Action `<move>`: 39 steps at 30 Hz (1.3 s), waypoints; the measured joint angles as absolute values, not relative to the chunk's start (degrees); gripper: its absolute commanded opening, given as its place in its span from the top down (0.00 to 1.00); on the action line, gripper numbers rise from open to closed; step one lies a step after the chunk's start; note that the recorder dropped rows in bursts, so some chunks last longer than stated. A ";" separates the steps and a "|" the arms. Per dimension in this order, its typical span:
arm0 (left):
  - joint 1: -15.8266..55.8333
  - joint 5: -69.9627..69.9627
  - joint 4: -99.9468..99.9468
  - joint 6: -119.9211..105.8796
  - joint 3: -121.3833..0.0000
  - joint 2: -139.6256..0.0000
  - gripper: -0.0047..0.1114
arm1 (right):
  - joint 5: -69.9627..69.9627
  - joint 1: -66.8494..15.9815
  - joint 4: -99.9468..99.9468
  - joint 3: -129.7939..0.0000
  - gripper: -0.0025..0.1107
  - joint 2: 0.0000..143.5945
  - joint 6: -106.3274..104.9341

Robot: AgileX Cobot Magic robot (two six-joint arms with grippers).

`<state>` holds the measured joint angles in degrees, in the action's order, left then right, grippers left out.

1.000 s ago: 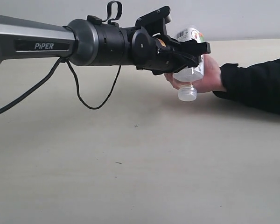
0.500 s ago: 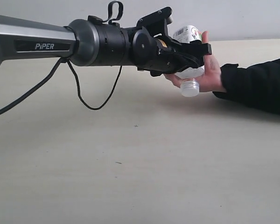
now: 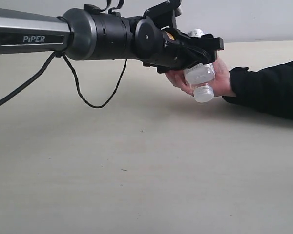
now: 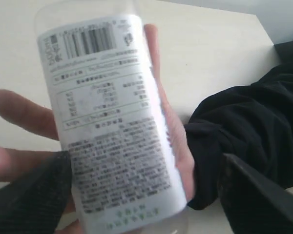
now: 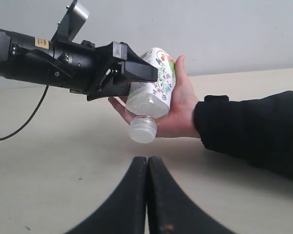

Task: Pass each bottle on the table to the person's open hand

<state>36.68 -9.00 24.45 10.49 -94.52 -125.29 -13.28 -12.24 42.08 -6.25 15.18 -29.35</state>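
Pale beige tabletop (image 3: pixel 136 185), no other bottle in view: small clear plastic bottle (image 3: pixel 199 74), white cap, colourful label, rests cap-down in open hand (image 3: pixel 223 78); left end effector (image 3: pixel 207 51) spread loose around it, right end effector (image 5: pixel 147 168) pinched closed; this handover apparently nearly done.
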 measured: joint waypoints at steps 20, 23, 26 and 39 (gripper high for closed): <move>36.68 -21.56 17.44 8.63 -94.52 -111.44 0.95 | -13.28 -12.24 42.08 -6.25 0.98 15.18 -29.35; 36.41 -27.31 15.42 8.07 -94.52 -108.50 0.95 | -13.28 -12.24 42.08 -6.25 0.98 15.18 -29.35; 35.78 -30.25 14.53 6.73 -91.56 -104.18 0.95 | -13.17 -12.24 42.08 -6.25 0.98 15.18 -29.35; 42.58 3.54 15.69 4.98 -41.11 -66.45 0.95 | -13.17 -12.24 42.08 -6.25 0.98 15.18 -29.35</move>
<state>42.58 3.54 15.69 4.98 -41.11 -66.45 -13.17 -12.24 42.08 -6.25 15.18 -29.35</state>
